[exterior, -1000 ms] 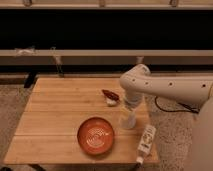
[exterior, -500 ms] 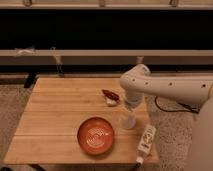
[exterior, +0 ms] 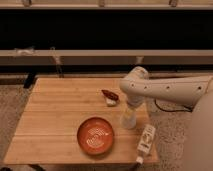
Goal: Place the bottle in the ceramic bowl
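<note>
Wooden table: pale planks, grain running left to right; everything of the task rests on its right half.
Ceramic bowl: orange-red, round and shallow, pale swirl lines inside, upright near the front edge, nothing in it.
Bottle: slim, white and pale yellow, lying on its side at the front right corner of the table, cap end toward the front edge, apart from the bowl on the bowl's right.
Gripper: points down over the table, behind the gap between bowl and bottle; its fingers are spread and it holds nothing.
Arm: white, reaching in from the right and bending down at an elbow above the table's right side.
Small object: dark red and white, on the table behind the bowl, just left of the arm's elbow, well clear of the bottle.
Between bottle and bowl: a clear cup.
Robot body: pale bulk at the right edge, beside the table.
Floor: speckled grey.
Backdrop: dark wall crossed by a pale horizontal rail.
Writing: small dark marks on the bottle's label, not readable.
</note>
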Controlling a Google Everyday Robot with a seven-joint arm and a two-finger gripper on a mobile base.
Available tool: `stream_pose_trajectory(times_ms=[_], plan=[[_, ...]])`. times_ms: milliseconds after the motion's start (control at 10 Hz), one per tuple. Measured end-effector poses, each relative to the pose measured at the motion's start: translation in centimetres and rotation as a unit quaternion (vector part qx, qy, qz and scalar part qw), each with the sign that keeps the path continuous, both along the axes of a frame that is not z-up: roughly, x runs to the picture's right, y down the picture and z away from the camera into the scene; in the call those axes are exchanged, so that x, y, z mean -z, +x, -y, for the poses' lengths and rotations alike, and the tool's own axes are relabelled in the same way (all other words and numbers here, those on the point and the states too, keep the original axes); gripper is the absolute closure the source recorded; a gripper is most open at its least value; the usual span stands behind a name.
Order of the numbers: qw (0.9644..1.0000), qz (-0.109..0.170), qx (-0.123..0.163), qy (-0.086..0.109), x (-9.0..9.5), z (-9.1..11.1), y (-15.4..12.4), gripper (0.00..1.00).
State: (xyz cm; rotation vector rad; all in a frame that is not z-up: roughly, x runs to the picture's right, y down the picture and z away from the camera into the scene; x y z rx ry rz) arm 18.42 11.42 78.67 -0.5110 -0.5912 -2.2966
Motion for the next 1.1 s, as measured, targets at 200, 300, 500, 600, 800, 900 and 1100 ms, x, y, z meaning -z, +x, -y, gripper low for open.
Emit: stream_pose_trajectory(times_ms=[200, 300, 500, 600, 800, 900, 1100], plan=[[0.9989, -0.028, -0.037, 0.003, 0.4, -0.5, 3.7, 0.20], [0.9979, -0.035, -0.055, 0.000, 0.6, -0.7, 5.0, 0.20], [0.9954, -0.011, -0.092, -0.025, 1.0, -1.3, 6.0, 0.20], [0.9939, -0.002, -0.104, -0.037, 1.3, -1.7, 6.5, 0.20], [0.9919, 0.017, -0.117, -0.048, 1.6, -2.0, 6.3, 0.20], [0.9917, 0.018, -0.117, -0.051, 1.6, -2.2, 6.2, 0.20], [0.9929, -0.006, -0.105, -0.056, 1.9, -3.6, 6.5, 0.20]])
